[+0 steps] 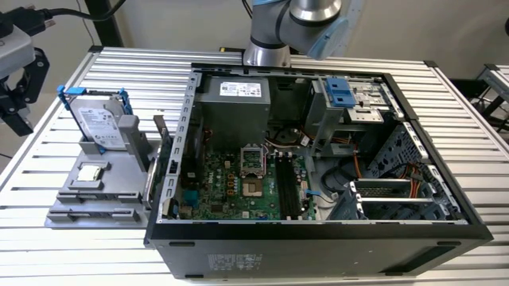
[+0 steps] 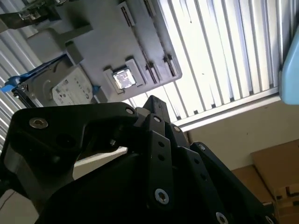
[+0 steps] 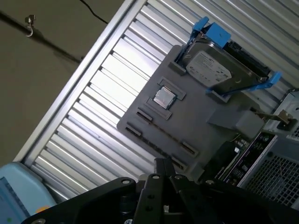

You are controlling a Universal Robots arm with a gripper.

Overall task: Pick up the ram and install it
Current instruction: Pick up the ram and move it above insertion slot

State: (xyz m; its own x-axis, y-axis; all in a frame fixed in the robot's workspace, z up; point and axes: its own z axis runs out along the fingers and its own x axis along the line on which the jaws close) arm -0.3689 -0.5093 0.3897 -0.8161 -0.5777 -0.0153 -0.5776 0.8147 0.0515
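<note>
- Exterior view: the open computer case (image 1: pixel 318 238) lies on the slatted table (image 1: pixel 71 256). The long black memory slots (image 1: pixel 288 186) on the motherboard (image 1: pixel 214 190) look empty, so by my judgement installation is not done.
- Pick-up is not done either. A thin narrow strip, which I take to be the ram (image 1: pixel 161 131), stands on edge in the grey holder (image 1: pixel 95 205), in one of the long, low slots at its front.
- The first wrist view shows the same strip (image 3: pixel 273 115) sitting low in its long slot in the holder.
- Claw (image 3: pixel 161 163): in both wrist views the black fingertips come together to a narrow point with nothing between them. I judge it closed and empty.
- The claw hangs above the table beside the holder, apart from the ram and touching nothing that I can see.
- Remaining work, as judged: both the grasp and the seating in a slot.
- Appearance of the ram: thin, long and flat, dark along its upper edge. Its chips and contact edge are too small to make out.
- Other items in the holder: a hard drive (image 1: pixel 99 122) in a blue-tabbed bracket, standing tilted, and a small square silver processor chip (image 1: pixel 89 173) lying flat in its recess. Neither is the task's thing.
</note>
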